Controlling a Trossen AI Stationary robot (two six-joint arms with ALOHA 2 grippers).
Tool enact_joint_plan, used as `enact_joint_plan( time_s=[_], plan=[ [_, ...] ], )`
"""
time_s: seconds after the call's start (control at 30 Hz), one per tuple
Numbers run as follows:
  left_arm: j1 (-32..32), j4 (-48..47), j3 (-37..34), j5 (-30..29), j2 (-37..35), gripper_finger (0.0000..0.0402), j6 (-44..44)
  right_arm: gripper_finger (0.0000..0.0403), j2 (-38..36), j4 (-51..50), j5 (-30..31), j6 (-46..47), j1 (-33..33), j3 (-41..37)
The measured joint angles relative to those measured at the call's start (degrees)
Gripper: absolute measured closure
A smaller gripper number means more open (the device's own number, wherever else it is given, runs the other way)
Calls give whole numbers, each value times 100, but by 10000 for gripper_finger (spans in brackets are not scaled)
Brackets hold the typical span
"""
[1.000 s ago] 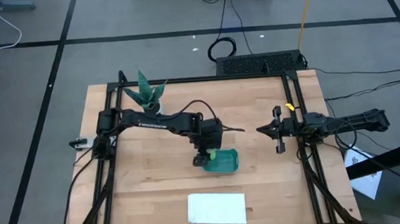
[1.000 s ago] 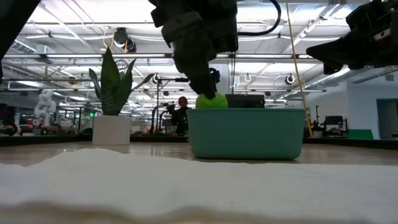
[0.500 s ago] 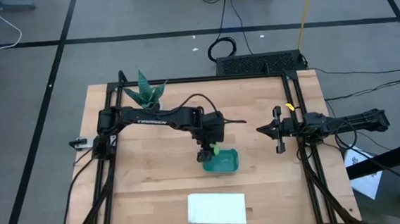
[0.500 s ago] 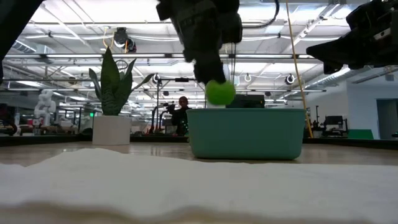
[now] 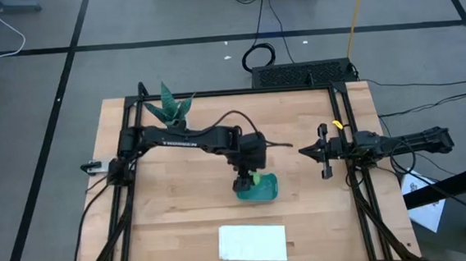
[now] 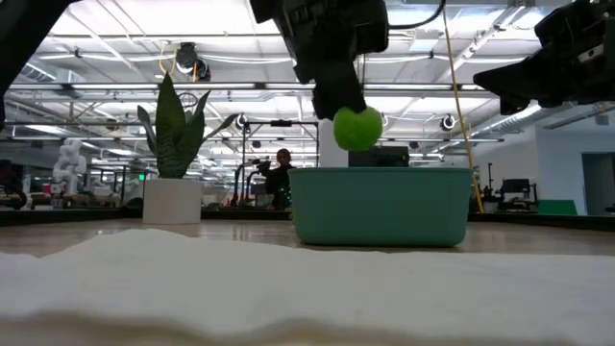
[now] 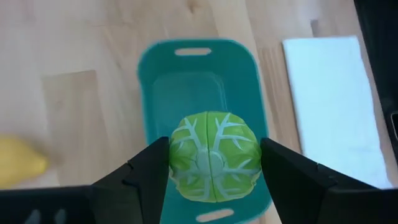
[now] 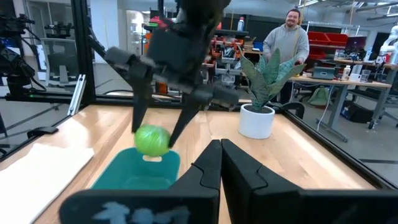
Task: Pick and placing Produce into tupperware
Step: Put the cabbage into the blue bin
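My left gripper (image 5: pixel 251 178) holds the light green round produce (image 7: pixel 214 157), which hangs just above the rim of the teal tupperware (image 5: pixel 262 191), over its left part. In the low view the green ball (image 6: pixel 357 128) is clear of the tub (image 6: pixel 380 207). A yellow piece of produce (image 7: pixel 18 163) lies on the wood beside the tub. The dark red one is out of view. My right gripper (image 5: pixel 303 151) is shut and empty, held level near the table's right side. My left gripper pinches the green ball by two opposite sides (image 7: pixel 177 158) between its two fingers (image 7: pixel 146 171). The fingers slant down onto it from above. The ball is lifted clear and hangs over the tub's opening (image 7: pixel 186 102).
A potted plant (image 5: pixel 170 108) in a white pot (image 6: pixel 173 202) stands at the far left corner. A flat white sheet (image 5: pixel 252 242) lies at the near edge. Black frame rails (image 5: pixel 344 131) run along both sides. A person (image 8: pixel 289 37) stands in the room beyond the table.
My left gripper has risen and gone toward the table's right edge with the green ball. The ball was level with the tub's left rim and now hangs above the rim, over the tub. The gripper has kept its hold on it.
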Motion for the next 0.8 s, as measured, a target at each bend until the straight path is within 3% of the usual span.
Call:
enact_joint_plan(
  time_s=[0.43, 0.8],
  plan=[
    [-165, -151, -2, 62, 603, 176, 283, 403, 143, -27, -3, 1, 2, 0],
    [-154, -335, -9, -252, 768, 176, 942, 403, 231, -3, -3, 152, 2, 0]
  ],
)
